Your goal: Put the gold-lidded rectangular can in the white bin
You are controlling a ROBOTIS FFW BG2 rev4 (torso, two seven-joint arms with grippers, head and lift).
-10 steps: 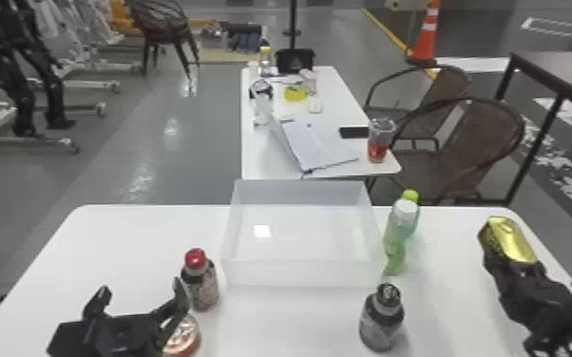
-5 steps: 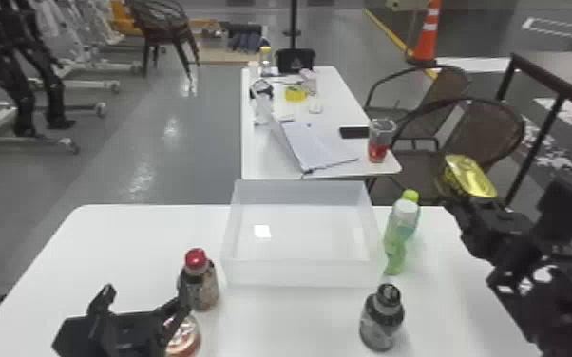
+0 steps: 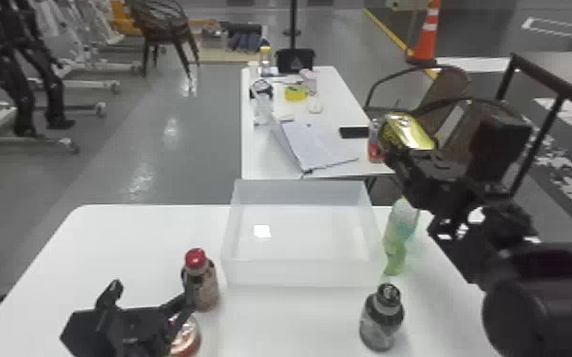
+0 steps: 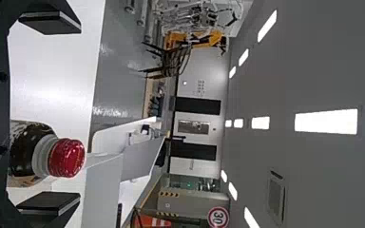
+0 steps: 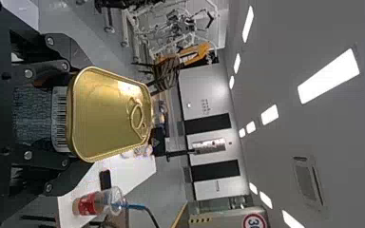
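Observation:
My right gripper (image 3: 413, 164) holds the gold-lidded rectangular can (image 3: 406, 132) up in the air, beyond the green bottle and to the right of the white bin (image 3: 299, 273). In the right wrist view the can (image 5: 109, 114) has its gold, ring-pulled lid uncovered, and the right gripper (image 5: 69, 114) is closed on its sides. At the near left of the table, my left gripper (image 3: 149, 294) stands open close to the red-capped bottle (image 3: 203, 285). The left wrist view has this bottle (image 4: 66, 157) between the spread fingers of the left gripper (image 4: 52, 114).
A green bottle (image 3: 400, 237) stands against the bin's right side. Nearer on the white table (image 3: 123, 247) is a dark-capped bottle (image 3: 381, 318). A round reddish item (image 3: 186, 338) lies beside the left gripper. Behind stands a second table (image 3: 271, 152) with papers.
The right arm has swung inward from the right edge, carrying the can leftward and up toward the bin's side. The left gripper has shifted only slightly.

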